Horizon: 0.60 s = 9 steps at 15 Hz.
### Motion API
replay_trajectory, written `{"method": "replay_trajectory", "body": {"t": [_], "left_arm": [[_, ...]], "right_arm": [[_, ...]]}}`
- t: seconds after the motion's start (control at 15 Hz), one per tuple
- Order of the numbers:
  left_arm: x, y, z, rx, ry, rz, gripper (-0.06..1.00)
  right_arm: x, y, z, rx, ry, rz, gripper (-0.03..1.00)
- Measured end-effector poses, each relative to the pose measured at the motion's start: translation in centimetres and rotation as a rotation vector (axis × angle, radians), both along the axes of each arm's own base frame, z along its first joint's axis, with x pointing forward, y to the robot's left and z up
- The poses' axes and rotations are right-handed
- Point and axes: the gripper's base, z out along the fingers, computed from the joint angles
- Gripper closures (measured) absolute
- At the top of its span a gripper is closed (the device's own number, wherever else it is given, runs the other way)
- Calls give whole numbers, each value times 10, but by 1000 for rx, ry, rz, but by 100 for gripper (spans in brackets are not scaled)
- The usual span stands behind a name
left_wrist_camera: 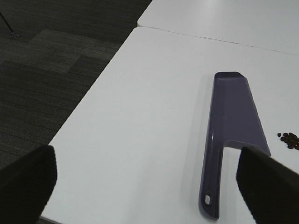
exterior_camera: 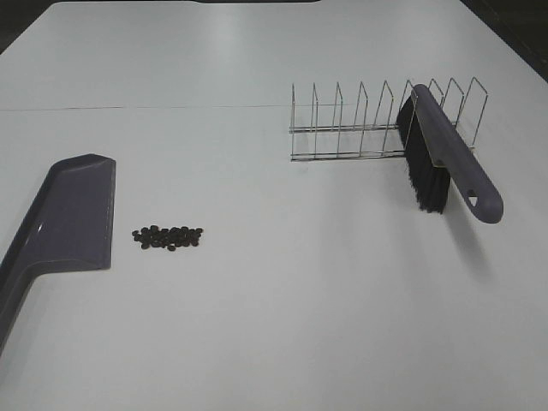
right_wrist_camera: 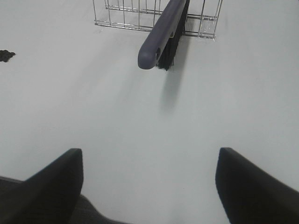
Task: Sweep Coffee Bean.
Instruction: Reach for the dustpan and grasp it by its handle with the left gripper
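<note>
A small heap of dark coffee beans (exterior_camera: 168, 237) lies on the white table, just right of the purple dustpan (exterior_camera: 64, 214). The same coffee beans (left_wrist_camera: 289, 139) and dustpan (left_wrist_camera: 229, 135) show in the left wrist view, ahead of my left gripper (left_wrist_camera: 149, 179), which is open and empty. A purple brush (exterior_camera: 445, 158) with black bristles leans in a wire rack (exterior_camera: 360, 124). In the right wrist view the brush (right_wrist_camera: 163, 32) stands well ahead of my right gripper (right_wrist_camera: 149, 184), open with nothing between its fingers. Neither gripper appears in the high view.
The table's left edge (left_wrist_camera: 88, 98) drops to dark carpet beside the dustpan. A seam (exterior_camera: 145, 107) runs across the table behind the objects. The wire rack (right_wrist_camera: 140, 14) has several upright dividers.
</note>
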Motion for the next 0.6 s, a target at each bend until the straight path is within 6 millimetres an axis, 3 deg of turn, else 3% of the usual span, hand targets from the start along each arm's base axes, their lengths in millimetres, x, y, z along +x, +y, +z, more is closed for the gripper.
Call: {"method": "replay_trajectory", "body": {"t": [0.6], "left_arm": [[2, 0, 0, -2, 10, 0, -3]], "right_arm": [[0, 0, 0, 0, 0, 0, 28]]}}
